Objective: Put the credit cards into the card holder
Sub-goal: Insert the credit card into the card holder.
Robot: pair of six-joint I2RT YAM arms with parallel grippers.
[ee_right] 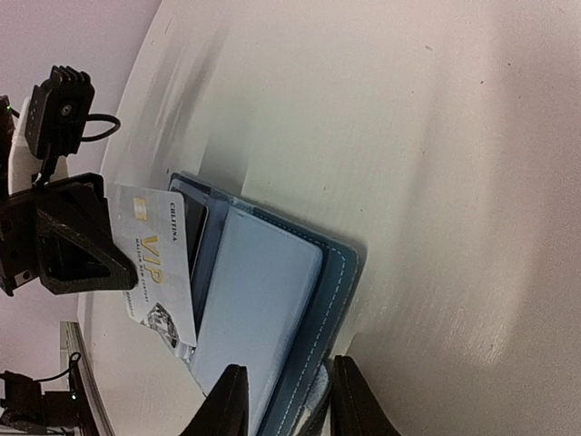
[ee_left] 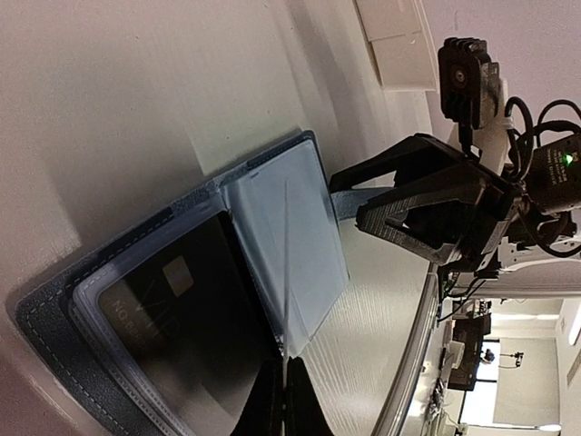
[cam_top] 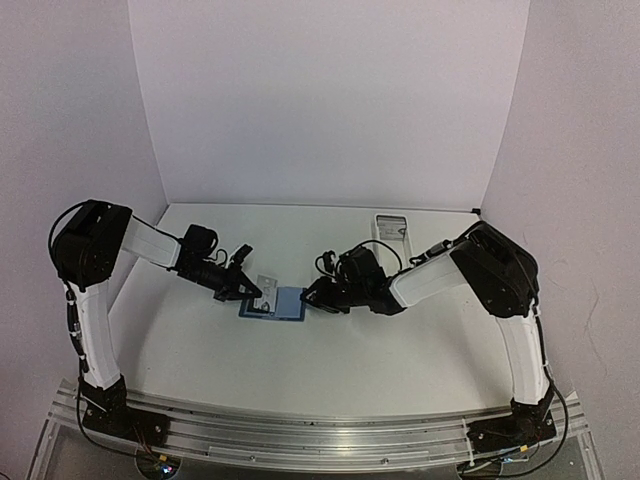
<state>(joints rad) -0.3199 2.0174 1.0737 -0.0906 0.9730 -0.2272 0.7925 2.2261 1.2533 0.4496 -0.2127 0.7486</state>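
The left gripper is clamped on a pale VIP credit card, standing it on edge over the left half of the open card holder. A dark card is already sleeved there. The pale one is not yet in. The right gripper straddles the holder's right edge, but whether it pinches is unclear. The table is white, with a tray at the back and plain walls.

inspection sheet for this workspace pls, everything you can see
surface: white tabletop, faint grain
job's things: blue folding card holder lies open; dark credit card in its clear sleeve; white VIP card held over it
clutter: long white tray at the back
grippers: left gripper shut on the white VIP card; right gripper straddles the holder's edge, grip unclear
cables: black cables loop at the right wrist
surroundings: pale walls on three sides
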